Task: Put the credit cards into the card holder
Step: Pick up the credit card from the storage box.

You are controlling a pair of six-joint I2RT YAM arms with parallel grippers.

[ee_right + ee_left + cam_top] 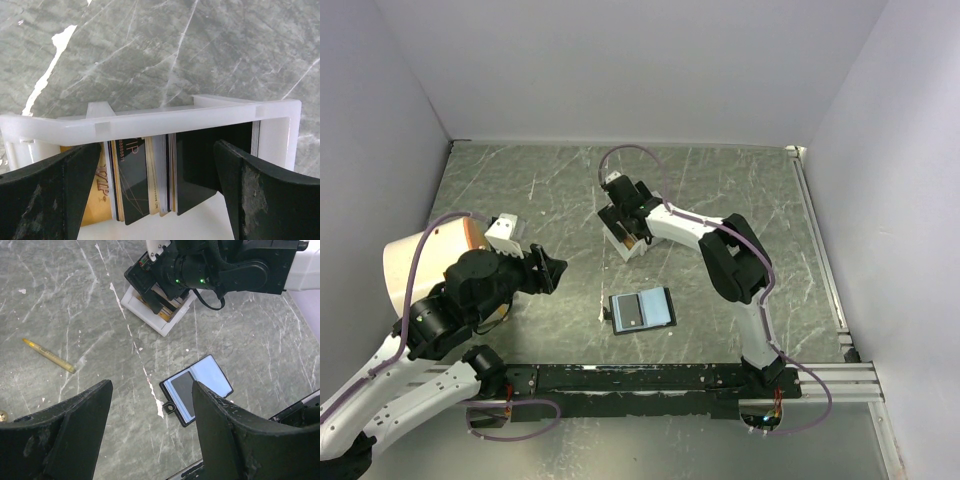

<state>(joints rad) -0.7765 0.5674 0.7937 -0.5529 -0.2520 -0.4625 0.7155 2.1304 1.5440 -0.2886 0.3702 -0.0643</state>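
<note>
Pickup step: right claw (160,200), spread wide and empty, straddled credit cards (135,175) at twelve o'clock from card holder (642,309); next needed: pinching one. Left claw (150,430) hovered parted, empty.

The left arm (420,330) sits folded at the near left, its left tool (152,385) held aloft and aimed toward the middle with jaws wide apart and empty, while the right arm (720,250) stretches forward and leftward, its right tool (157,147) pointing down, jaws spread wide.

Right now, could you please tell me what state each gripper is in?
Left gripper: open, holding nothing.
Right gripper: open, poised at the credit cards in the white box, gripping none.
</note>
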